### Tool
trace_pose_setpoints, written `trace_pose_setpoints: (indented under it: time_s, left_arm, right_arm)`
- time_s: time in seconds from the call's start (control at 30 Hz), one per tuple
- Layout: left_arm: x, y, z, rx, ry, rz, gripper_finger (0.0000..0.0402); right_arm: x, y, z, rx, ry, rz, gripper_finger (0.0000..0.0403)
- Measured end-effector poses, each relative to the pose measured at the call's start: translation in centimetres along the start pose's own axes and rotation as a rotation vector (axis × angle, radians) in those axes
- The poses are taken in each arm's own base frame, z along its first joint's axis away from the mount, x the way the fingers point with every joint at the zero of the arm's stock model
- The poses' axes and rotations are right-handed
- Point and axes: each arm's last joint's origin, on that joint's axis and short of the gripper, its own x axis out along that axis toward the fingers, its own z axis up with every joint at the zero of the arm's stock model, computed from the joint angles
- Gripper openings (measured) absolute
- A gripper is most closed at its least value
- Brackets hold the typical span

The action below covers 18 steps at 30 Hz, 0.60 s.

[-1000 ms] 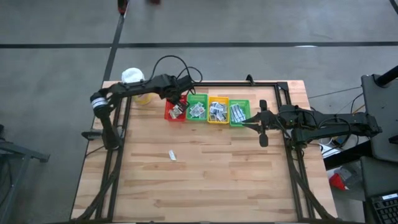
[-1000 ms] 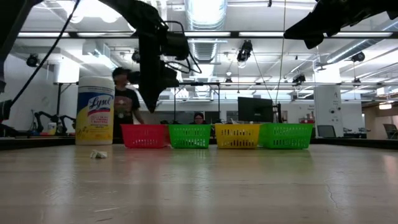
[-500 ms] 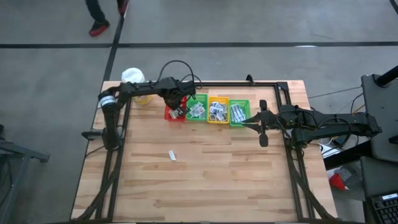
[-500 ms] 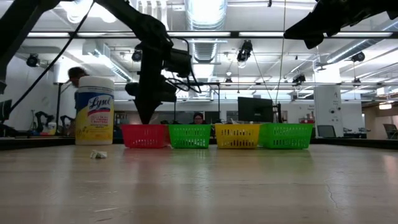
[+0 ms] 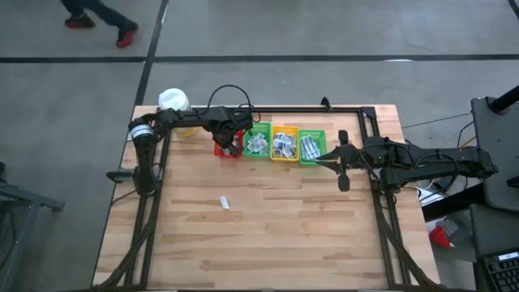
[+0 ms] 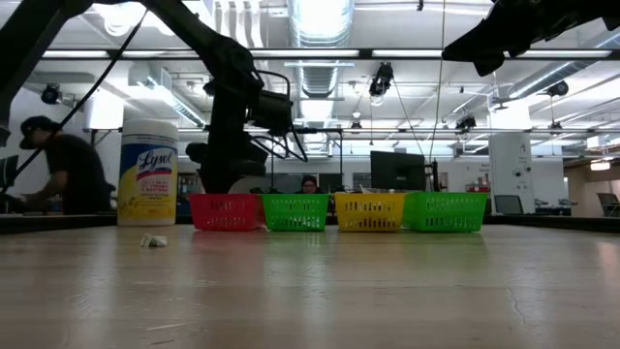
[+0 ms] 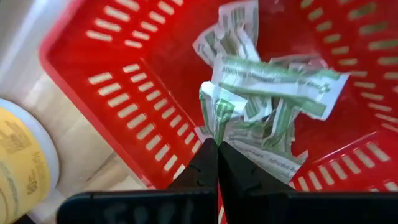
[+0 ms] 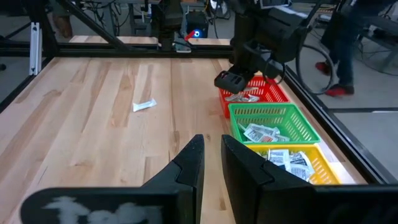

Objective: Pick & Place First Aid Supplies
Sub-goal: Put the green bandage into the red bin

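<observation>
1. Left gripper (image 7: 217,152) hangs low over the red basket (image 5: 223,149), the first in the row of four at the far side of the table (image 5: 268,235). Its fingers are pressed together, tips touching.
2. A folded green-printed packet (image 7: 216,112) sits right at those fingertips. It looks pinched by a corner, but I cannot tell for sure that it is gripped and not just lying against the pile.
3. Under it, a loose pile of green-printed packets (image 7: 273,118) lies on the red basket's floor, crumpled and overlapping.
4. Next in the row: green basket (image 5: 257,144), yellow basket (image 5: 284,144), second green basket (image 5: 311,146). Each holds white packets with grey-blue print.
5. One stray packet (image 5: 225,202) lies alone on bare wood, well apart from the baskets, toward the middle of the table. The low view shows it as a small white scrap (image 6: 152,240) in front of the wipes canister.
6. Yellow wipes canister (image 6: 148,173) with white cap stands upright at the far left corner, just beside the red basket.
7. Right gripper (image 5: 341,160) waits raised off the table, beside the last green basket. Its fingers (image 8: 189,163) stand slightly apart, a narrow gap, nothing between them.
8. A person (image 6: 60,170) bends forward in the room beyond the table.
</observation>
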Motion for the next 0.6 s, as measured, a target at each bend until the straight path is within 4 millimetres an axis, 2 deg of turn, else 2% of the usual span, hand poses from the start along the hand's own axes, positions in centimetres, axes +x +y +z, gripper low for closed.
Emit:
trace_pose_setpoints:
  time_s: [0.2,0.5,0.6]
  left_arm:
    - [0.4,0.0,-0.2,0.009,-0.001,0.0,0.0029]
    - [-0.1,0.0,0.0,0.012,-0.028,-0.009,0.0128]
    - [-0.8,0.1,0.1,0.014,-0.034,-0.011,0.0153]
  right_arm:
    - [0.0,0.0,0.0,-0.001,0.0,0.0,0.0052]
    - [0.0,0.0,0.0,-0.001,0.001,0.0,0.0052]
    - [0.0,0.0,0.0,0.0,0.001,0.0,0.0052]
